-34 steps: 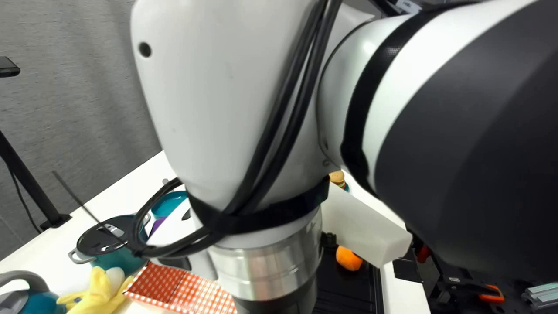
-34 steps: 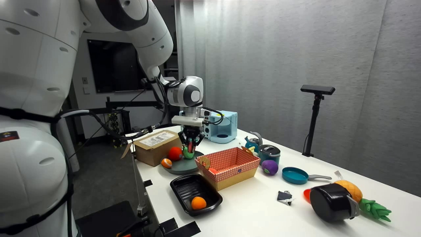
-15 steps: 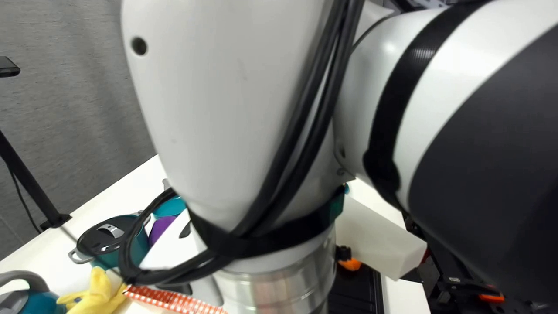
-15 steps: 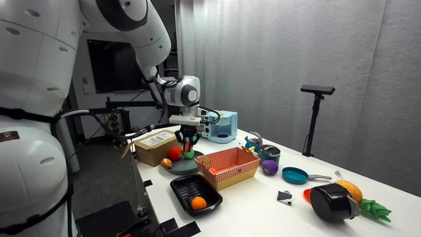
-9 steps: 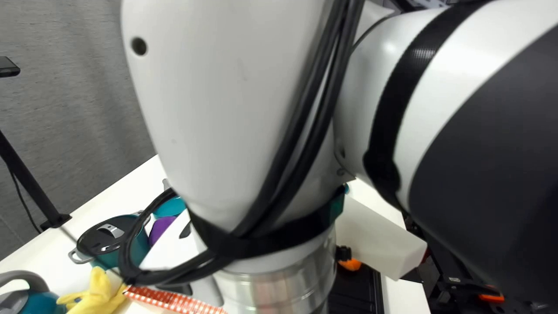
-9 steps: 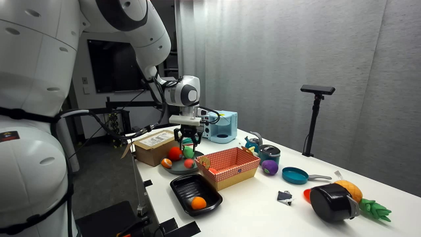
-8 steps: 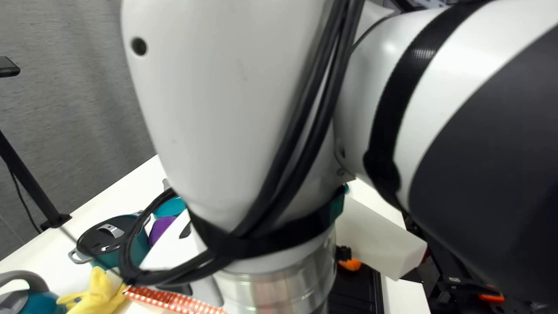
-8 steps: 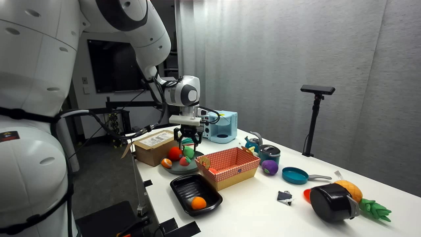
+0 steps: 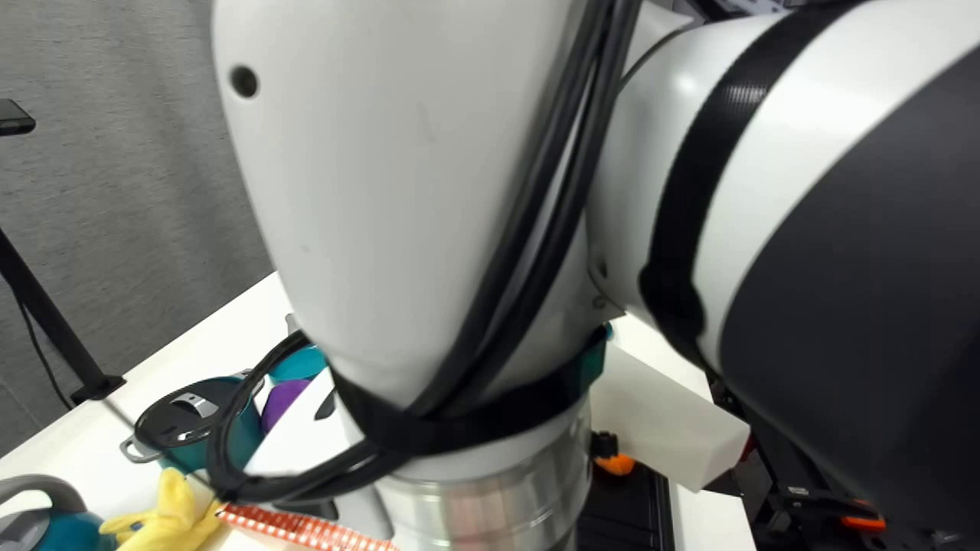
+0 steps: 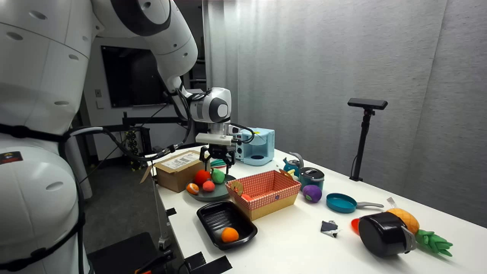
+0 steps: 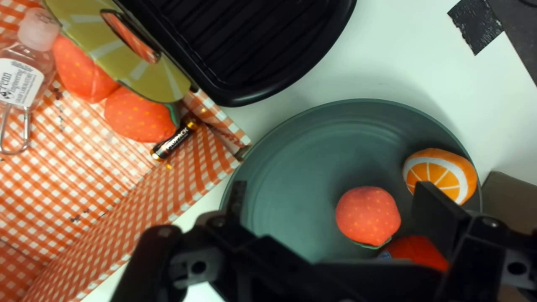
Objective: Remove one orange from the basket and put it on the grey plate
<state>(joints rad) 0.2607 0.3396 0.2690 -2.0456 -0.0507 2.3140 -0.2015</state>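
Observation:
My gripper [image 11: 335, 201] hovers over the grey plate [image 11: 289, 188], its fingers wide apart and nothing held. Below and between them in the wrist view, a red strawberry [image 11: 368, 216] rests on the plate. An orange [image 11: 444, 161] with a slice pattern sits near the plate's rim, partly behind one finger. In an exterior view the open gripper [image 10: 217, 169] stands above the same plate [image 10: 222, 190]. The checked basket [image 11: 126, 226] stands beside the plate; its part in the wrist view holds strawberries, a bottle and a battery. Another orange [image 10: 229, 234] lies in the black tray.
A red ball [image 10: 202, 177] and a green fruit [image 10: 218, 176] are also at the plate. A cardboard box [image 10: 182, 171] stands close behind it. The black tray [image 11: 260, 90] borders basket and plate. A lidded pot [image 10: 312, 179] and purple vegetable [image 10: 312, 193] stand beyond the basket.
The arm rose slightly and shifted left in an exterior view, then stayed still. The gripper opened, and the strawberry it held dropped onto the plate and rolled left there.

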